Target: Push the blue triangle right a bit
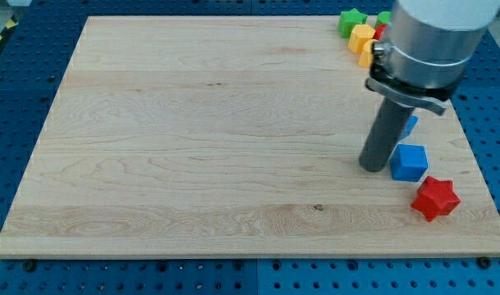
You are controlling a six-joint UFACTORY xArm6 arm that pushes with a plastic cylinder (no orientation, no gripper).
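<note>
Camera view, one moment. The table (193, 147) is a pale wooden board lying on a blue perforated base (20, 274). Our arm (430, 37) enters from the view's top right as a broad grey cylinder, below which a dark clamp carries the straight dark rod. We carry no hand at all, so there is nothing to be wide, narrow or holding; the rod alone meets the table. My tip (371, 167) rests on the board in the right part of the view, just to the view's left of the blue cube (409, 162), very close to it or touching it; we cannot tell which.

The blue triangle (409, 125) lies above the blue cube toward the view's top, immediately to the view's right of the rod's shaft. Only a small blue corner of it shows beside the rod and under the clamp, so we cannot confirm its shape or say whether the rod touches it.

The red star-shaped block (436, 197) sits toward the view's bottom right of the blue cube, near it but apart, close to the board's right edge. At the view's top right corner we see a cluster: a green block (352, 20), a yellow block (363, 38) just below it, and slivers of red (381, 31) and of a second green block (384, 17), largely hidden behind the arm.
</note>
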